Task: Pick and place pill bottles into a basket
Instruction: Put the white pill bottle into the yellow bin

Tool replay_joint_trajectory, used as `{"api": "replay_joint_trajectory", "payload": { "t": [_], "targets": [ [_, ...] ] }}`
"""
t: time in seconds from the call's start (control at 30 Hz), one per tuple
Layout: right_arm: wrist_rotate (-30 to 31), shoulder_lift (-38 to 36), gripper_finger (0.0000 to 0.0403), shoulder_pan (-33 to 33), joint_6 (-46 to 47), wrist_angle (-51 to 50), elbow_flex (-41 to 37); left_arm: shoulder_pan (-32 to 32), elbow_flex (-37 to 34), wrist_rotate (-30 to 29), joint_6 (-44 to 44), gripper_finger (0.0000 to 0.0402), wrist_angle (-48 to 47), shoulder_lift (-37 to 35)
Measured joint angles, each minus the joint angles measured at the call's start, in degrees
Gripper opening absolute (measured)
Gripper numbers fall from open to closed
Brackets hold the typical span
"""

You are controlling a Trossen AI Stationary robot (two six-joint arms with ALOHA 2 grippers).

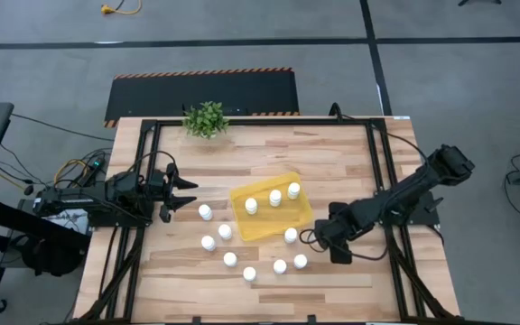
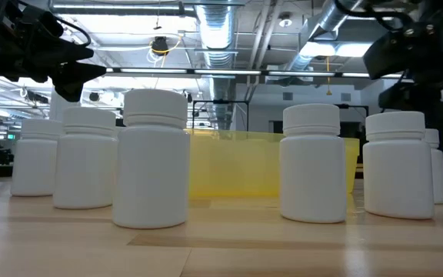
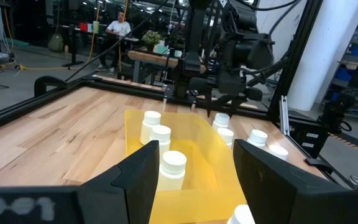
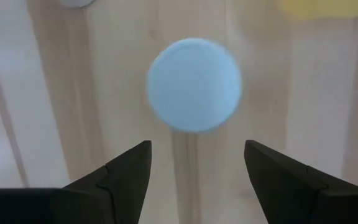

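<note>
Three white pill bottles [image 1: 275, 197] stand in the yellow basket [image 1: 264, 226] at the table's middle. Several more bottles [image 1: 230, 259] stand upright on the wood around its near and left sides. My right gripper [image 1: 321, 236] points down, open, just right of the loose bottle [image 1: 291, 235] by the basket's near right corner. In the right wrist view that bottle's round cap [image 4: 194, 84] lies ahead of the spread fingertips, untouched. My left gripper [image 1: 183, 194] waits level and open at the table's left, facing the basket [image 3: 185, 134].
A small green potted plant [image 1: 206, 118] stands at the far edge. Black frame rails [image 1: 382, 181] run along the table's sides. Bare wood lies between the basket and the plant. A person sits far off in the room [image 3: 118, 26].
</note>
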Motion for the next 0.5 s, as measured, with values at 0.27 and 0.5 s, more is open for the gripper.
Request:
{"api": "replay_joint_trajectory", "payload": {
  "t": [0.27,0.5],
  "targets": [
    [-0.31,0.0,0.0251,-2.83,-3.97,1.21,0.0,-0.02,0.0,0.02,0.0,0.0194,0.0,0.0],
    [-1.97,0.0,0.0251,-2.93,-6.84,3.52,0.0,-0.02,0.0,0.0,0.0,0.0194,0.0,0.0]
  ]
}}
